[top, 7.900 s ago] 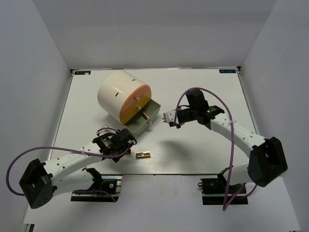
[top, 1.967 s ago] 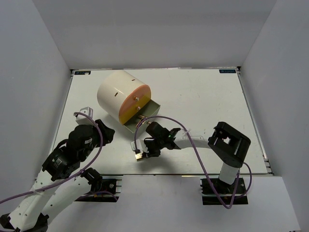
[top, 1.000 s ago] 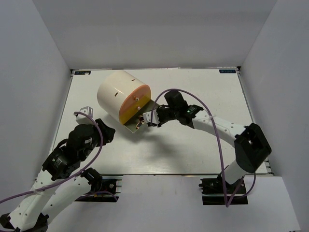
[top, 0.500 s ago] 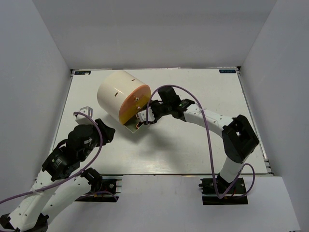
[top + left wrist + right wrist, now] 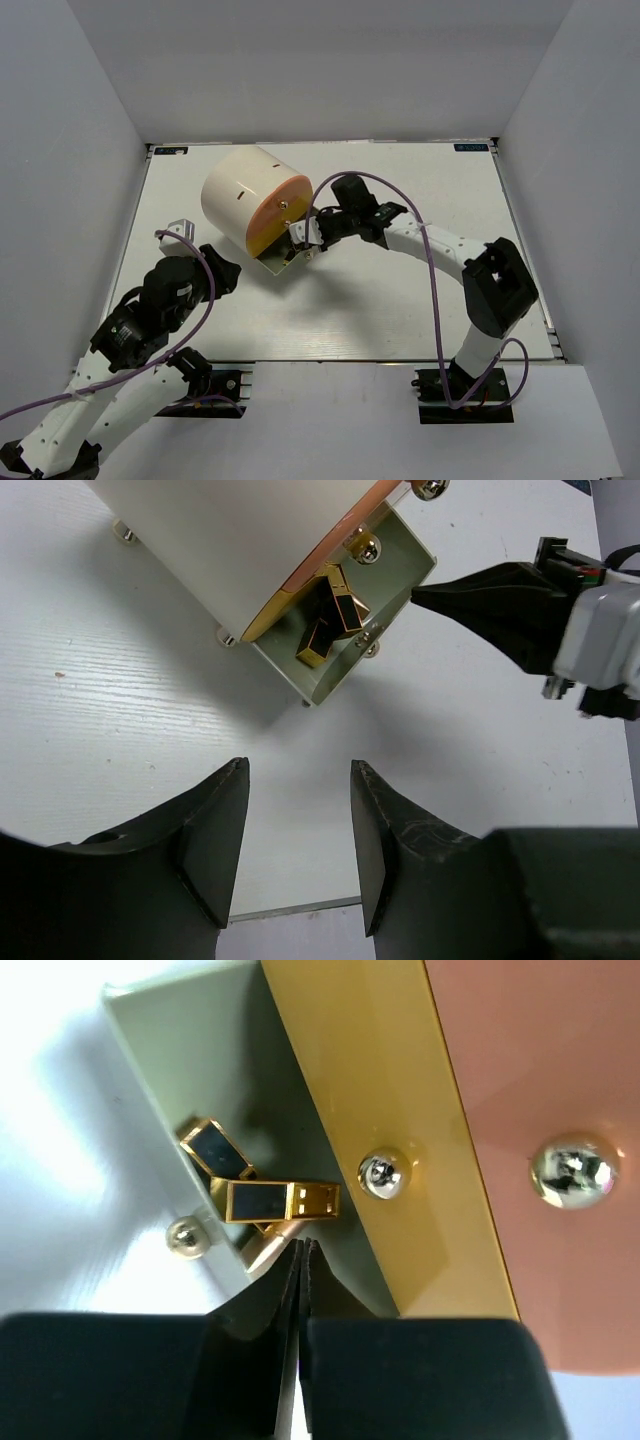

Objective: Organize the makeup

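Two gold-and-black cases (image 5: 270, 1201) (image 5: 213, 1147) lie in the open grey-green drawer (image 5: 170, 1030) of the cream cylinder (image 5: 240, 195). A rose-gold lipstick (image 5: 262, 1250) shows partly under them. My right gripper (image 5: 301, 1248) is shut and empty, its tips just at the drawer's open side next to the lipstick; it also shows in the top view (image 5: 305, 238). My left gripper (image 5: 300, 770) is open and empty, raised above the table at the front left, looking at the drawer (image 5: 400, 570) and the cases (image 5: 340, 605). Brushes and tubes are out of view.
The cylinder lies on its side at the back left, its orange face (image 5: 540, 1080) with metal knobs (image 5: 378, 1172) facing front right. The drawer sticks out toward the table's middle. White walls stand on the left, right and back.
My right gripper picked up a gold-and-black case near the front edge, carried it to the drawer and let it go there, then shut. The left arm has moved up from near the table.
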`<action>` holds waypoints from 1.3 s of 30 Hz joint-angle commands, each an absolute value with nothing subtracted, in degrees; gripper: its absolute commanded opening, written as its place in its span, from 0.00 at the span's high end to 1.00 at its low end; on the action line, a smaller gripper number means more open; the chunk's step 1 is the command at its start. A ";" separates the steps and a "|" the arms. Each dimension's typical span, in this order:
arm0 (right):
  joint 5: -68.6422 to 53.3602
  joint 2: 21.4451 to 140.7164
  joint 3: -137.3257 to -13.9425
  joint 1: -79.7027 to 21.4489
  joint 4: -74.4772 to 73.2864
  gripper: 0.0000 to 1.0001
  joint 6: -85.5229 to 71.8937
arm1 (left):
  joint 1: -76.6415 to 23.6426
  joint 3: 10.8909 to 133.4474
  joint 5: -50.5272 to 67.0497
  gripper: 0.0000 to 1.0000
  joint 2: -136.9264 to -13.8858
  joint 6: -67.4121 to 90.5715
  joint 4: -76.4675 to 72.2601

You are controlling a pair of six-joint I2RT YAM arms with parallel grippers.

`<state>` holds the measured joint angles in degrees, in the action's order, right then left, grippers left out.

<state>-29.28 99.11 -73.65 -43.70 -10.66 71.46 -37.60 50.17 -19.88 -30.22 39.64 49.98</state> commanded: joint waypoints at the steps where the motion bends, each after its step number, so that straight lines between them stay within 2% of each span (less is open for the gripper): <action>1: -37.67 94.23 -76.03 -42.01 -15.01 1.00 66.88 | -37.35 49.83 -19.25 0.45 -30.50 39.11 48.78; 2: -39.88 93.61 -75.94 -41.05 -15.03 1.00 70.19 | -37.35 49.57 -19.16 0.45 -30.50 39.11 48.61; 3: -41.56 93.34 -75.76 -40.70 -24.69 1.00 72.75 | -37.35 49.48 -18.99 0.45 -30.50 39.11 48.26; 4: -43.14 93.25 -74.72 -40.35 -27.66 1.00 75.12 | -37.35 49.40 -18.98 0.45 -30.67 39.11 48.08; 9: -39.47 95.88 -71.90 -39.38 -36.99 1.00 86.73 | -37.35 49.39 -18.46 0.45 -31.64 38.85 47.37; 29: -25.05 110.30 -75.93 -41.13 -8.72 1.00 73.40 | -37.35 50.71 -19.42 0.44 -32.87 38.85 47.99; 39: -25.93 112.85 -80.68 -41.84 -6.68 1.00 70.93 | -37.35 50.45 -19.34 0.43 -33.49 38.50 46.93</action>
